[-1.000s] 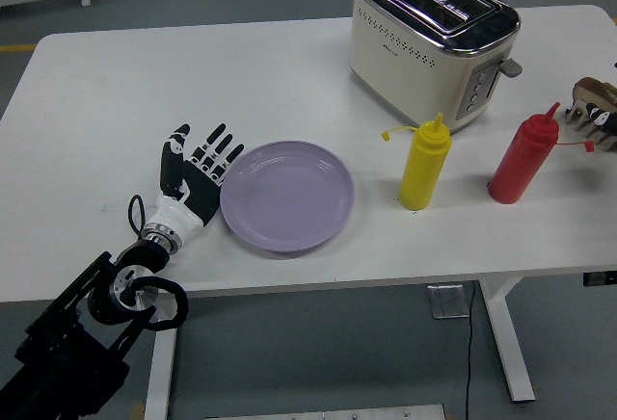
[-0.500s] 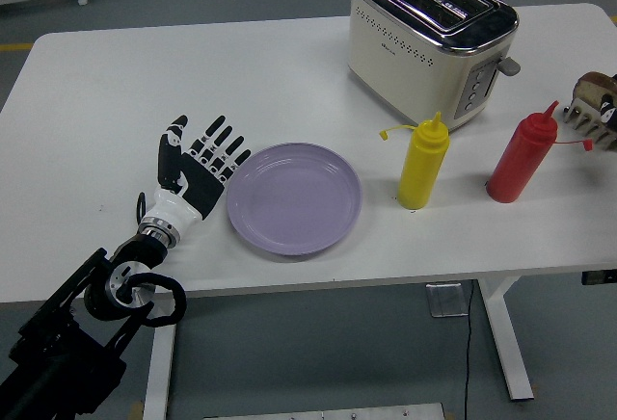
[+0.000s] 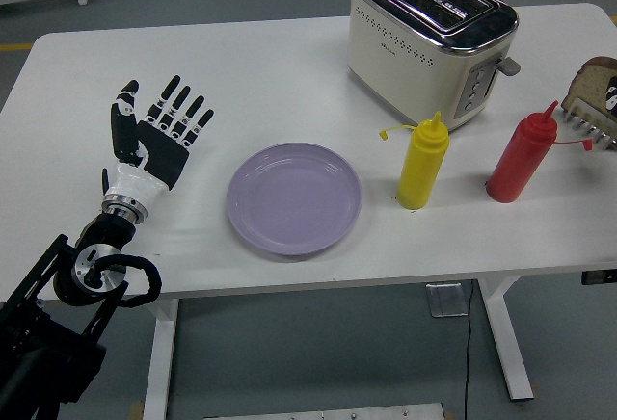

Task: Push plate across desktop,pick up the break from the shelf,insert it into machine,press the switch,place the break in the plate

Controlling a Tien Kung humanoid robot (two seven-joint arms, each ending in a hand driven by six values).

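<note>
A lilac plate (image 3: 293, 197) lies flat on the white table (image 3: 289, 64), near its front edge. My left hand (image 3: 154, 131) is open with the fingers spread, raised to the left of the plate and apart from it. A cream and chrome toaster (image 3: 432, 39) stands at the back right with its two slots up and its lever on the right end. A slice of brown bread (image 3: 595, 79) stands in a rack (image 3: 590, 123) at the right edge of the view. My right hand is out of view except for a fingertip at the bread.
A yellow squeeze bottle (image 3: 423, 163) stands right of the plate. A red squeeze bottle (image 3: 522, 155) stands further right, in front of the rack. The table's near edge runs below the plate.
My left hand pushed the plate slightly to the right, then drew back to the left and away from it. The plate now lies still.
</note>
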